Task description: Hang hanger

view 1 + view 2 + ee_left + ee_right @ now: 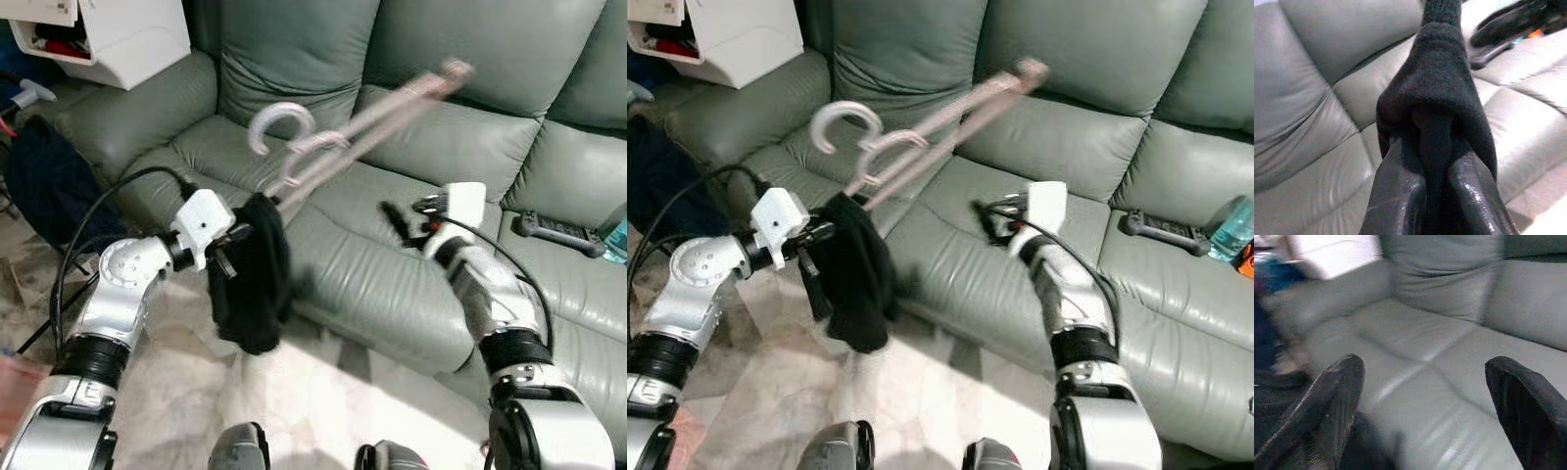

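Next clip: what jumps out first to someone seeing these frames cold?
The pale hanger, with a single hook, juts up over the grey-green sofa from a black garment bunched at the left gripper, which is shut on that fabric. The right gripper hovers open above the seat cushion. A dark remote lies on the sofa's right-hand seat.

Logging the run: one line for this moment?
left end effector: shut on black cloth | hanger: raised | right end effector: open over sofa
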You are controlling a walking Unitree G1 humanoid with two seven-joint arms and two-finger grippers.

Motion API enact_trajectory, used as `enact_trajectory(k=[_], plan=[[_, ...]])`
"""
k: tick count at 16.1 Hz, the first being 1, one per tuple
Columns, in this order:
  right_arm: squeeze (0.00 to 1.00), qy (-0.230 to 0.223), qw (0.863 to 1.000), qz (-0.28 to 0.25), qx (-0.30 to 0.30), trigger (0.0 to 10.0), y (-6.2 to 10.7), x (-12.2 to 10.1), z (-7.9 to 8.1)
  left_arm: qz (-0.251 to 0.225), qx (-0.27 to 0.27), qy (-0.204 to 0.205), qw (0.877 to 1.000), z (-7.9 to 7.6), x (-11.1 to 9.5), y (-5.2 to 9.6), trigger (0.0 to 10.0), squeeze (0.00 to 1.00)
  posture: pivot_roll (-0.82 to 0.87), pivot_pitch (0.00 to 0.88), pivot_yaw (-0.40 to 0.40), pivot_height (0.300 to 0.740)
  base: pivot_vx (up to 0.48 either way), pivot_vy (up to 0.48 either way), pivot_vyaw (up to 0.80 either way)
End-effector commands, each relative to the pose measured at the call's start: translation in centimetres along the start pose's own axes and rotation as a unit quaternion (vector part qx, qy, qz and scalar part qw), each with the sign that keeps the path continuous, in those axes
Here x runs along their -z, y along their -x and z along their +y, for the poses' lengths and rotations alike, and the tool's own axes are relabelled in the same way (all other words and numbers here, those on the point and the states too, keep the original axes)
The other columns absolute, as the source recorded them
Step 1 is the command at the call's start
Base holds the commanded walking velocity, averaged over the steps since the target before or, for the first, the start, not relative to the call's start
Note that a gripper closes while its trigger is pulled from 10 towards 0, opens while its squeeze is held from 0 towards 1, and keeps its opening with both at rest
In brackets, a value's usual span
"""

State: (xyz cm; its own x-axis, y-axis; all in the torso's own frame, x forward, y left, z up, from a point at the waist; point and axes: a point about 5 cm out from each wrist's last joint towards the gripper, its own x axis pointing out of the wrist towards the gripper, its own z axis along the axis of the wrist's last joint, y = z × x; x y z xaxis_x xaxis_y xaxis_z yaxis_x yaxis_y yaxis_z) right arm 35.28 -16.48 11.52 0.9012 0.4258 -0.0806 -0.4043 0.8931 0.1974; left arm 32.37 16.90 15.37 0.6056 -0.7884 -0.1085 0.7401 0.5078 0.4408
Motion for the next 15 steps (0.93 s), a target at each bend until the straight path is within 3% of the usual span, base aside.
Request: enact_trajectory(k=[1, 6, 9, 15], plan=[[0.0, -0.002, 0.998, -0.009, -0.06, 10.0, -0.4, -1.0, 1.1, -0.023, 0.017, -0.024, 0.999, 0.3, -1.6, -0.1, 0.0, 0.0, -0.01, 0.073, 0.036, 0.74, 0.0, 0.0, 0.0], [0.0, -0.011, 0.991, 0.021, -0.135, 10.0, 0.0, -0.1, 1.9, -0.056, 0.046, -0.044, 0.996, 0.3, -4.3, -0.9, 0.0, 0.0, -0.02, 0.065, 0.038, 0.74, 0.0, 0.0, 0.0], [0.0, -0.028, 0.983, 0.063, -0.173, 10.0, 0.9, 1.6, 2.1, -0.09, 0.066, -0.056, 0.992, 0.0, -6.3, -1.7, 0.0, 0.0, -0.02, 0.06, 0.038, 0.74, 0.0, 0.0, 0.0], [0.0, -0.034, 0.986, 0.127, -0.099, 10.0, 0.9, 4.0, 0.7, -0.156, 0.089, -0.066, 0.981, -0.6, -10.7, -2.4, 0.0, 0.0, -0.01, 0.054, 0.036, 0.74, 0.0, 0.0, 0.0]])
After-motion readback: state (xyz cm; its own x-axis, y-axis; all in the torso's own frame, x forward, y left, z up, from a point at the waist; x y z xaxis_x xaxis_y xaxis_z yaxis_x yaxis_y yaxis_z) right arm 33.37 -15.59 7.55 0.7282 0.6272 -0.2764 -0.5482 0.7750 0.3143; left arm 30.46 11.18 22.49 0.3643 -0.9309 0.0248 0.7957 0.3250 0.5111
